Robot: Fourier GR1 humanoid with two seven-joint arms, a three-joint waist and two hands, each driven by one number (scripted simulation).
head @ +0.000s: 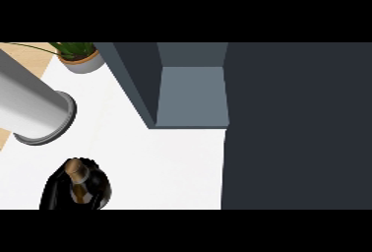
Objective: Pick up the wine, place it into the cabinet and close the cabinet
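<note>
- Wine bottle, black glass with a tan neck and a pale patch lower on its body, shows at the lower left of the head view, on the white counter top.
- It stands well apart from the cabinet, outside it, with bare counter between the two.
- Its black body runs down to the lower edge of the scene, so its base is hidden there.
- A black hand shows around the bottle in this view, and no grey forearm comes in from below. Whether the fingers are apart, together or clamped on anything cannot be told.
- The dark slate-grey cabinet sits at the top middle. Its open compartment shows a lighter blue-grey inner face.
- Nothing can be seen lying inside that compartment.
- A broad dark slate panel fills the whole right side, from top to bottom, and covers the counter there. Whether it is the cabinet's door or its front cannot be told.
- A large pale grey cylinder with a darker grey rim lies tilted at the left edge, up and left of the bottle and apart from it.
- A green leafy plant in a round grey pot stands at the upper left, just left of the cabinet's side wall.
- A tan wooden surface shows beyond the counter's edge at the far upper left.
</note>
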